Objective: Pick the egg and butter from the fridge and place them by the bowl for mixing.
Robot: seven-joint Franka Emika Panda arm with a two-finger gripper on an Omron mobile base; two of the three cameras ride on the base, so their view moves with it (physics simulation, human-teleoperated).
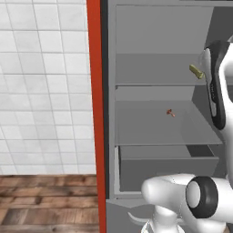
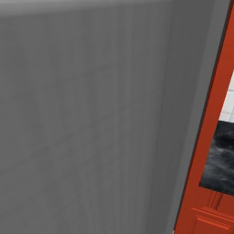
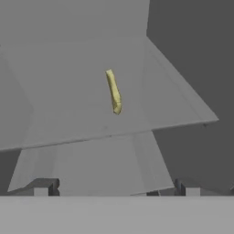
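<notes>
1. A white tiled wall [image 1: 45,86] fills the left of the left base view, above a strip of wood-plank floor [image 1: 45,202]; a red vertical panel [image 1: 94,113] runs top to bottom beside it.
2. Right of that panel stands the fridge [image 1: 110,113], open, with grey inner walls, two grey shelves and a grey drawer [image 1: 166,170] below them.
3. The butter [image 1: 196,71] lies on the upper shelf, at its right side, just beside the white arm [image 1: 218,82], which partly covers that corner.
4. In the hand view the butter [image 3: 114,91] shows as a pale yellow stick lying on the shelf [image 3: 68,100], its long side running away from the camera, roughly in the middle of the shelf and well back from the front edge.
5. A small red-and-white item [image 1: 170,112] sits on the lower shelf, right of its middle; it is too small to make out further.
6. The gripper [image 3: 116,187] is spread wide: its two dark fingertips [image 3: 43,187] stand far apart at the bottom of the hand view, holding nothing. It hangs short of the shelf edge, apart from the butter.
7. The right base view shows a flat grey surface [image 2: 91,114] very close, with a red frame [image 2: 208,137] on the right and a dark patch [image 2: 221,157] beyond it.
</notes>
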